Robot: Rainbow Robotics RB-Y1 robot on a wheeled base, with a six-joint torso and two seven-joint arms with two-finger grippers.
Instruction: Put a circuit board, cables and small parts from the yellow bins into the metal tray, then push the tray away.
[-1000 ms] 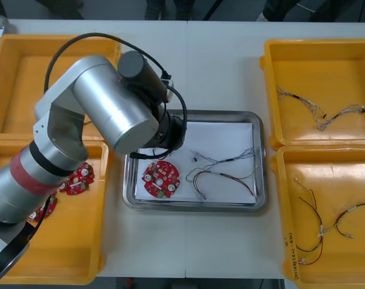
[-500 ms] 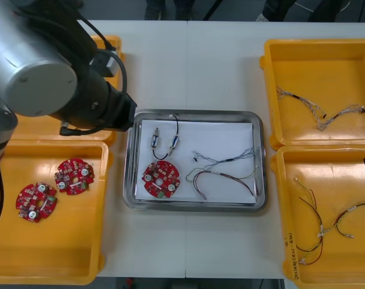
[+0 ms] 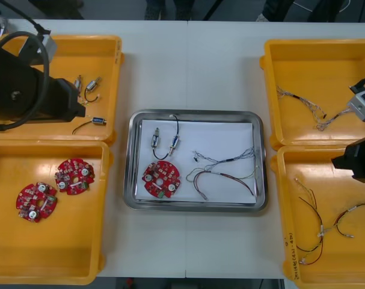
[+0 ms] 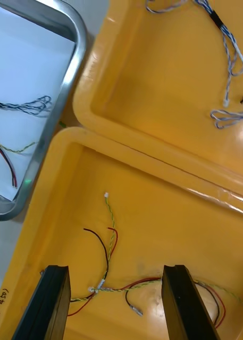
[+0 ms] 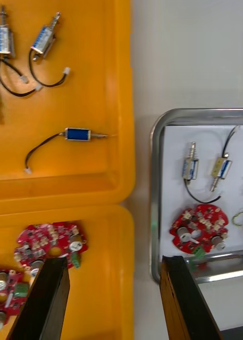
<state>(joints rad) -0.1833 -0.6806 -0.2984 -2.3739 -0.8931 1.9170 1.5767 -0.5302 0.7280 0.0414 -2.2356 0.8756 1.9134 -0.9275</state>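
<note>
Honestly, the loading looks done to me. The metal tray (image 3: 194,206) sits between your two grippers, and on its white liner (image 3: 230,135) it has a circuit board (image 3: 160,179), two small metal parts (image 3: 174,143) and a couple of cables (image 3: 221,176).

Your left gripper (image 5: 113,260) hangs over the ridge where the two left-hand yellow bins (image 5: 63,199) meet. Its fingers (image 5: 47,297) are spread wide with nothing in them, and the tray's corner lies right next to one finger. Your right gripper (image 4: 115,268) hovers over the nearer right-hand bin (image 4: 169,212), jaws apart and empty too. It has loose red and yellow cables (image 4: 108,249) under it, and the tray is off beyond the bin's wall.

So my guess is the push is what's left. The tray is stiff metal with a rolled rim and probably light. I'd expect it to slide easily on that smooth table (image 3: 188,72), and maybe skew if you shove off-centre. There's nothing to pinch really, so I'd set the fingers against the middle of the rim nearest you and go slow. The stuff inside is loose and the cables are floppy, so a jerk could scoot it around.
</note>
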